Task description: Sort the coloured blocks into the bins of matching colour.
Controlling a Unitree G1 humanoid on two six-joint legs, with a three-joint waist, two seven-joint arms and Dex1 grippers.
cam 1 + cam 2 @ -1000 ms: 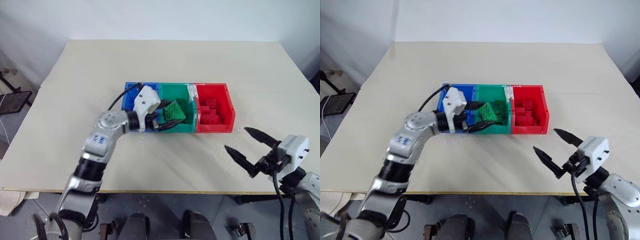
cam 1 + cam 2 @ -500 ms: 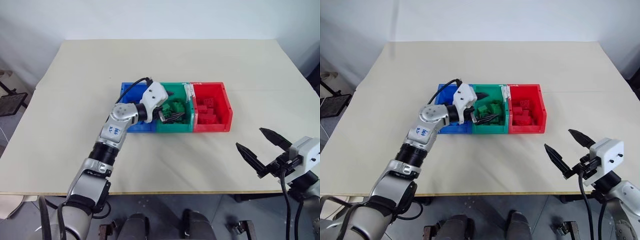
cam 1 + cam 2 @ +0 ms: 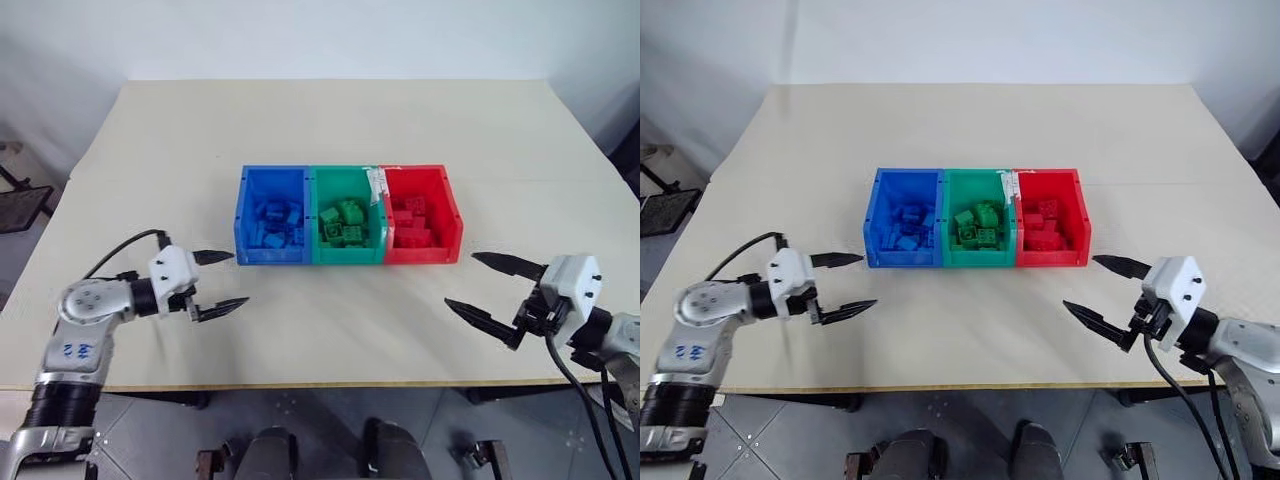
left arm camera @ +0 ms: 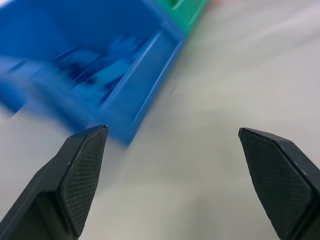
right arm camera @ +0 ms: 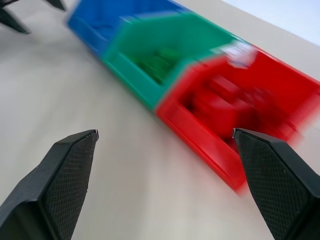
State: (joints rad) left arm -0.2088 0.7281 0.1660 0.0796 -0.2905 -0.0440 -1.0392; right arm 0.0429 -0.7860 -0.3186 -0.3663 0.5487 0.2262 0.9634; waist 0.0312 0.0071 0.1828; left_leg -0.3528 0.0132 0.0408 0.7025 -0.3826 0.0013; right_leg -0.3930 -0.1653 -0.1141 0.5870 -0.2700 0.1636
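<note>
Bins (image 3: 347,256) are seated mid-worktop (image 3: 330,120), joined blue, green, red, each loaded with coloured blocks (image 3: 341,223) of matching colour. Left end effector (image 3: 222,282) and right end effector (image 3: 489,287) are held spread wide and empty over bare worktop, flanking the bins.

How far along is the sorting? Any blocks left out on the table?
Looks finished: blue blocks in the blue bin, green blocks in the green bin, red blocks in the red bin. Left gripper and right gripper are open, empty. No loose blocks on the table.
</note>
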